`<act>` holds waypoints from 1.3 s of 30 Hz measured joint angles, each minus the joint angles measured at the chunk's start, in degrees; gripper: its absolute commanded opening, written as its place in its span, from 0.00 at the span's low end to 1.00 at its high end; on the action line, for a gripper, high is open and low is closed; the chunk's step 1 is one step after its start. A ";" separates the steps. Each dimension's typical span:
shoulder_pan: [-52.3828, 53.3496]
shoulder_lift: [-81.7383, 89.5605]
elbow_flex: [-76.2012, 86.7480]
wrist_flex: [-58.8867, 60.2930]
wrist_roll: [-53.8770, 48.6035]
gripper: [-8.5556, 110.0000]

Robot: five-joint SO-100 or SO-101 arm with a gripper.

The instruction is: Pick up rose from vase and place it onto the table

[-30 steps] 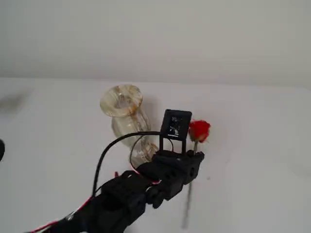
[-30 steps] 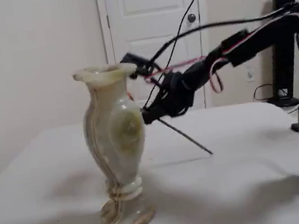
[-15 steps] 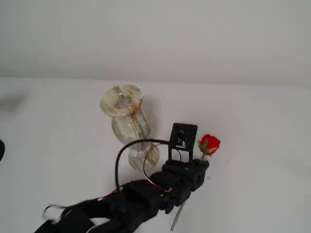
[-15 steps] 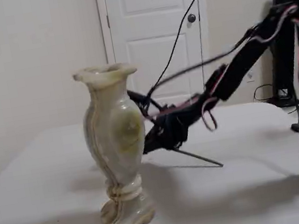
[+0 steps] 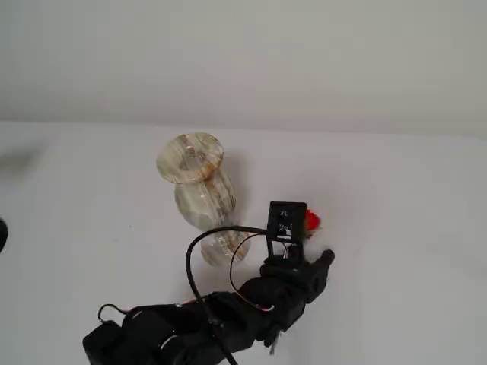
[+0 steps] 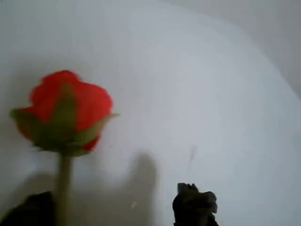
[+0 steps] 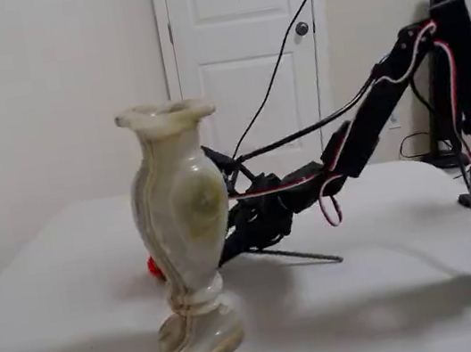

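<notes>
Your rose (image 6: pixel 66 115) is out of the vase (image 5: pixel 199 194) and sits low over the white desk (image 5: pixel 396 228), the jaws near the top of its stem, the red bud pointing away from the arm. In the wrist view the stem runs down into the dark finger (image 6: pixel 28 212) at the lower left, while the other dark fingertip stands well off to the right, so I cannot tell for sure whether the jaws are clamped on the stem or only cradling it against one side. In a fixed view the bud (image 5: pixel 311 221) peeks out just right of the camera module, beside the vase's foot; in the other fixed view a sliver of red (image 7: pixel 154 267) shows behind the vase body (image 7: pixel 179 203), close to the desk. The main risk, as I judge it, is the release: if you part the jaws while the stem is above the surface at an angle, the light flower may roll or bounce toward the vase. The arm (image 7: pixel 363 127) also lies close to the vase, so a wide retreat could clip it and tip it over. Lower until the bud rests, then let go and back away from the vase.
</notes>
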 measured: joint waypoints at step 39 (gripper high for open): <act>-6.33 60.12 -2.90 73.30 56.60 0.07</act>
